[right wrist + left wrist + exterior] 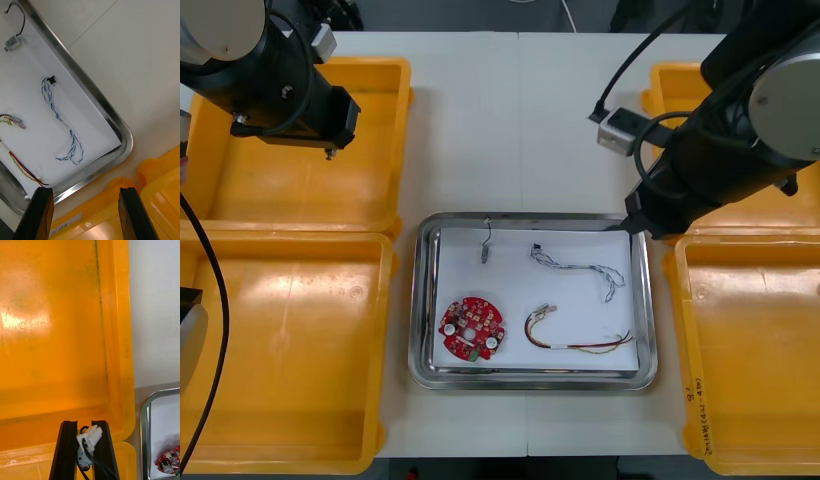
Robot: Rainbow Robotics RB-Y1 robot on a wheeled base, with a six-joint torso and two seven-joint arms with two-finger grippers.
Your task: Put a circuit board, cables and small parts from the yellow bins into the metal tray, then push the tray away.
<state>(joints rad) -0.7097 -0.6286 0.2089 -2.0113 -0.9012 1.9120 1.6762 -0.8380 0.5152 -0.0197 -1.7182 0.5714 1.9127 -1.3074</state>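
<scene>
Gripped tight in left gripper, above far-left bin: small part, with black lead and white plug poking up between the fingers. Next, by judgement: carry across to tray, staying high over the bin lip. Lower onto bare white liner, clear of board, blue-white cable, red-yellow cable and the other part. Release low to avoid dragging the limp lead. Right gripper spread wide, empty, over the tray's far right corner. Rounded, shiny steel rim on tray; glossy moulded plastic bin; thin, floppy cables.
</scene>
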